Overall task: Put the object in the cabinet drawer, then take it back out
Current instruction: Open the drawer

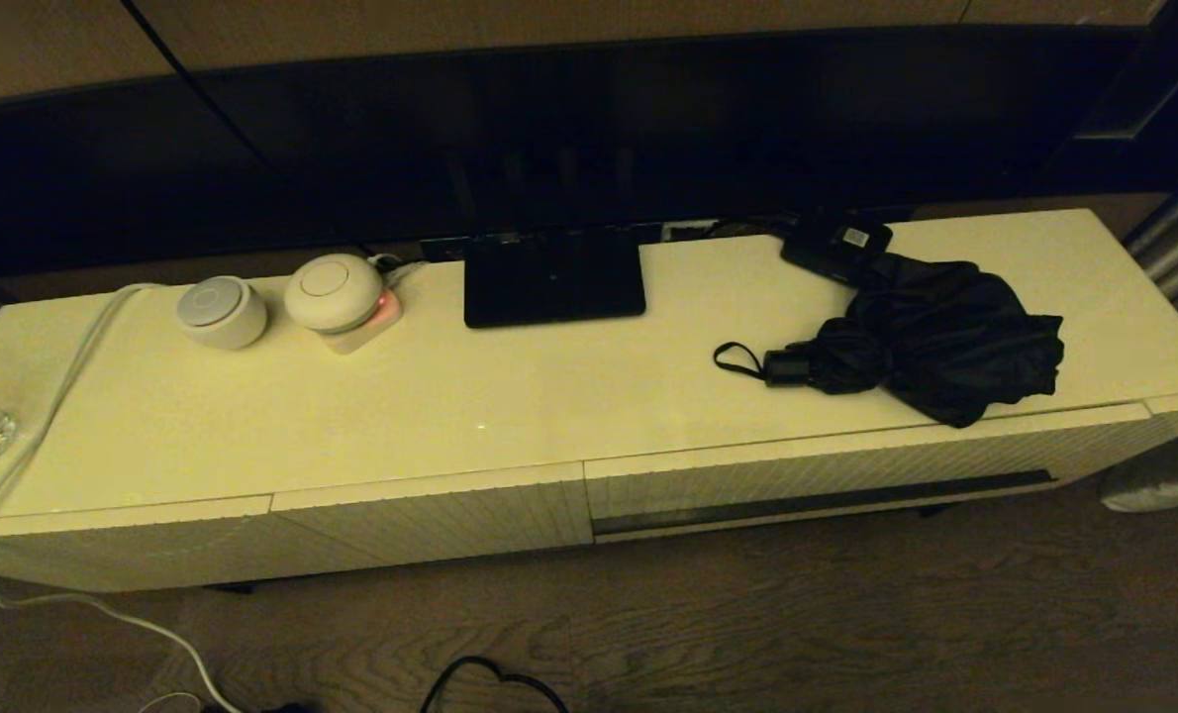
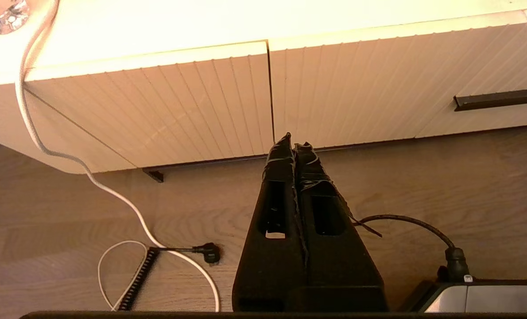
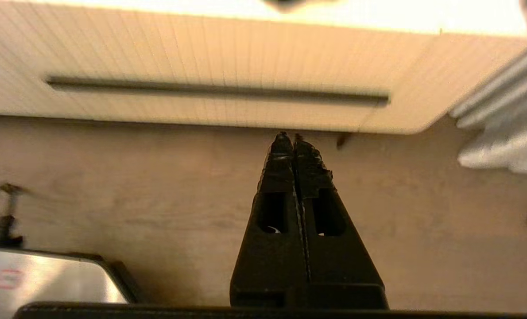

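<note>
The black compact umbrella (image 1: pixel 931 342) lies on the cabinet top at the right, its handle and thin wrist loop pointing left. Below it, the wide ribbed cream drawer (image 1: pixel 846 470) is closed; its dark slot handle (image 1: pixel 822 500) runs along the front. The same drawer front (image 3: pixel 228 57) and its slot handle (image 3: pixel 219 91) show in the right wrist view. My right gripper (image 3: pixel 291 139) is shut and empty, low over the floor in front of the drawer. My left gripper (image 2: pixel 292 142) is shut and empty, low before the shorter ribbed panels. Neither arm shows in the head view.
On the cabinet top (image 1: pixel 450 396) stand two round white devices (image 1: pixel 221 312) (image 1: pixel 334 292), a black TV stand base (image 1: pixel 552 277) and a small black box with a white label (image 1: pixel 836 243). A white cable (image 1: pixel 25 465) hangs off the left end. More cables lie on the wooden floor (image 2: pixel 157 248).
</note>
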